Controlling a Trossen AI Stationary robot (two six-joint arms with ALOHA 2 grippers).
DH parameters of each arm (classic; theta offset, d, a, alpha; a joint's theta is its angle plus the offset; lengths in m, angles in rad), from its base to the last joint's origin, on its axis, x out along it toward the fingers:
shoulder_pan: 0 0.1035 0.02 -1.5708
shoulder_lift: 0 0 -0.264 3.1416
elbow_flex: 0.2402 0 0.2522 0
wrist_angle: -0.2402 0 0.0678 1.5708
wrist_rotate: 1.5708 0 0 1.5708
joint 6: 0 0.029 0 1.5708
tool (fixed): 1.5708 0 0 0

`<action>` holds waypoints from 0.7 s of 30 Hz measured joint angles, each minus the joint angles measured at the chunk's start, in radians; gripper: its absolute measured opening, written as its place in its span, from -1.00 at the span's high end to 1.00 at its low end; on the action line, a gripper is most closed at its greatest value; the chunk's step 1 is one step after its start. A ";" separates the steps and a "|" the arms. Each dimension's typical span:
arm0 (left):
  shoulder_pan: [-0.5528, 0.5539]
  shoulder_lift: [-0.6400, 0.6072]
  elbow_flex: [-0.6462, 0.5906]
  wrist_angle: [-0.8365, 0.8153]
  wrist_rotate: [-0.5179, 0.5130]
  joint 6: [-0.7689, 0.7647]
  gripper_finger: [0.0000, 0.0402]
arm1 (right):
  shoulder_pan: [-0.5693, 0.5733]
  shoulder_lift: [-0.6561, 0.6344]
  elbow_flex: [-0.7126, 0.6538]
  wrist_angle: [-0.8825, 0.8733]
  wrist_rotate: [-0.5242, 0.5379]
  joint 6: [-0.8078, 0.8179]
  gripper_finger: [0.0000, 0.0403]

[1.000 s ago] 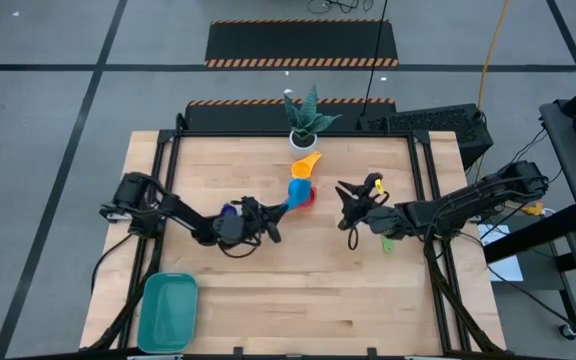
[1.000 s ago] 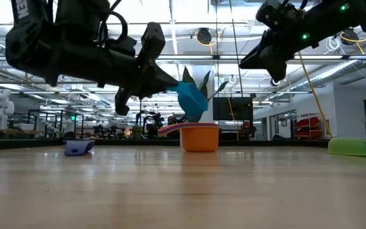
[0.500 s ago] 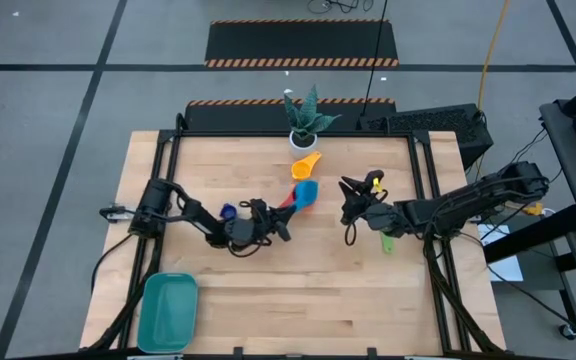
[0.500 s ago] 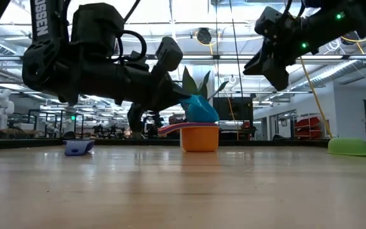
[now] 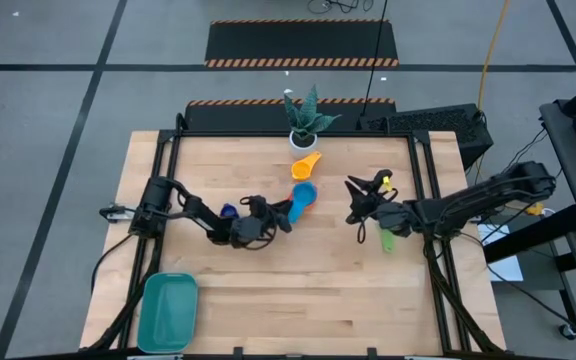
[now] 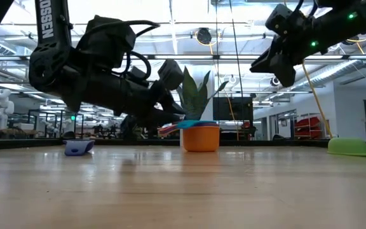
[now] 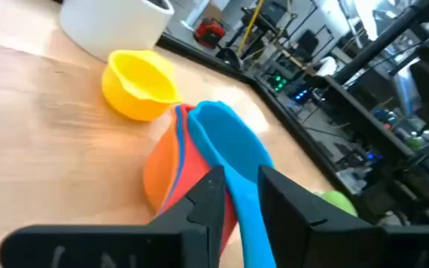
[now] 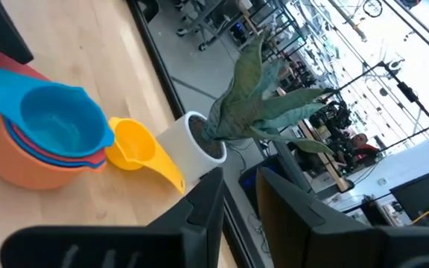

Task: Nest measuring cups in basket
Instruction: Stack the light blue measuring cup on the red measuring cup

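Note:
An orange measuring cup (image 6: 200, 138) stands mid-table with a red one inside it and a light blue cup (image 5: 305, 194) on top. My left gripper (image 7: 238, 195) reaches in low from the table's left, open, one finger on each side of the blue cup's handle. A yellow cup (image 5: 306, 165) lies just beyond the stack. Near my left arm is a navy cup (image 5: 228, 211), and a green one (image 5: 388, 241) lies under my right arm. The teal basket (image 5: 168, 312) sits at the near left corner. My right gripper (image 5: 352, 203) hangs open above the table, right of the stack, holding nothing. My left gripper has the light blue cup's handle (image 7: 243, 212) between its two fingers, which lie about level along the handle, coming from the table's left. Whether the fingers touch it I cannot tell. The cup's bowl (image 7: 226, 141) sits in the red and orange stack.
A white pot with a green plant (image 5: 304, 122) stands at the far edge, just behind the yellow cup. Bare wood stretches along the near half of the table between the basket and the right arm.
My left gripper has sunk and moved toward the stack, rolling as it went. The light blue cup, held tilted above the orange cup a second ago, now sits level in the stack. My right gripper has drifted a little toward the table's right edge.

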 joint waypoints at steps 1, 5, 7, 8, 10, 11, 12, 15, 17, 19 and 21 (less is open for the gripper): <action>0.000 0.000 0.000 -0.003 -0.008 0.006 0.56 | 0.004 -0.013 -0.008 0.001 -0.001 0.002 0.64; 0.000 0.000 0.000 0.000 -0.015 0.038 0.48 | 0.006 -0.073 -0.040 0.001 -0.001 0.019 0.64; -0.005 0.000 0.000 0.006 -0.016 0.075 0.44 | 0.006 -0.102 -0.053 -0.002 -0.001 0.025 0.64; -0.009 0.000 0.000 0.015 -0.017 0.112 0.42 | 0.006 -0.115 -0.058 0.000 -0.001 0.025 0.64; -0.027 0.000 0.004 0.053 -0.016 0.212 0.36 | 0.006 -0.143 -0.070 -0.001 -0.001 0.030 0.64; -0.038 0.000 0.008 0.072 -0.017 0.267 0.32 | 0.006 -0.155 -0.074 0.000 -0.002 0.036 0.64; -0.048 -0.001 0.015 0.082 -0.017 0.322 0.28 | 0.006 -0.165 -0.080 0.000 -0.005 0.041 0.64; -0.078 -0.001 0.049 0.077 -0.025 0.463 0.12 | 0.006 -0.196 -0.096 0.004 -0.042 0.044 0.64; -0.094 -0.001 0.093 0.021 -0.023 0.533 0.00 | 0.005 -0.212 -0.106 0.020 -0.058 0.044 0.64; -0.103 -0.001 0.147 -0.097 0.019 0.570 -0.08 | 0.005 -0.219 -0.111 0.041 -0.059 0.045 0.64; -0.104 -0.001 0.215 -0.247 0.102 0.565 -0.12 | 0.005 -0.228 -0.116 0.044 -0.060 0.044 0.64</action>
